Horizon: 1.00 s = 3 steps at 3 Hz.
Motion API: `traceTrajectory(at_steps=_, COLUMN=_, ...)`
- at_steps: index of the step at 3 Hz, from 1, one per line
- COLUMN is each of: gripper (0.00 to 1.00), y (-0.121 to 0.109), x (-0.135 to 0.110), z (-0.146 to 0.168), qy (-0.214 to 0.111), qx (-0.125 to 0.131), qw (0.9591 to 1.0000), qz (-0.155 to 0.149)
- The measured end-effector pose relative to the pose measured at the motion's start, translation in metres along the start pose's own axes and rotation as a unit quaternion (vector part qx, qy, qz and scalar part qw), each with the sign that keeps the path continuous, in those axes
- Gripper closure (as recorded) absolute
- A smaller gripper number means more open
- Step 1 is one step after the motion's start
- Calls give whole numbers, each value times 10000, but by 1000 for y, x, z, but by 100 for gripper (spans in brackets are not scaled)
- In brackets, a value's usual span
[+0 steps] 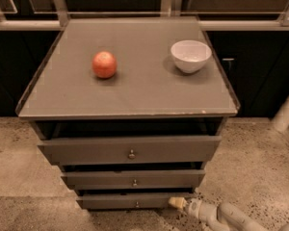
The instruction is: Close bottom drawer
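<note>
The bottom drawer is the slimmest grey-brown front at the foot of the cabinet, with a tiny metal knob at centre. It stands slightly out, less than the two drawers above it. My gripper comes in from the lower right on a white arm, and its tip rests against the right end of the bottom drawer's front.
The mid-width drawer and the widest top drawer stand pulled out above. A red apple and a white bowl sit on the cabinet top. A white post stands at the right on the speckled floor.
</note>
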<state>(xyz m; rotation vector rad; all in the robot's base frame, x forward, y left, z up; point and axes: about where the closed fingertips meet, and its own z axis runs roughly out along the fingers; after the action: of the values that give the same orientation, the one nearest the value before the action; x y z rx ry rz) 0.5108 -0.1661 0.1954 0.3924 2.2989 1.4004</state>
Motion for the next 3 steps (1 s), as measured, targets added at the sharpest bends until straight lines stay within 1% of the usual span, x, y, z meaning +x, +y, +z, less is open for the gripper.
traceTrajectory(at_steps=1, gripper=100, y=6, x=-11, z=1, qy=-139, qx=-207, qw=9997, qz=-66)
traceTrajectory(at_steps=2, gripper=100, y=9, x=-15, z=0, qy=-197, qx=-314, qw=9993, qz=-103)
traceTrajectory(at_steps=3, gripper=100, y=15, x=-9, z=-33, qy=-187, qx=-443, qw=9988, qz=73)
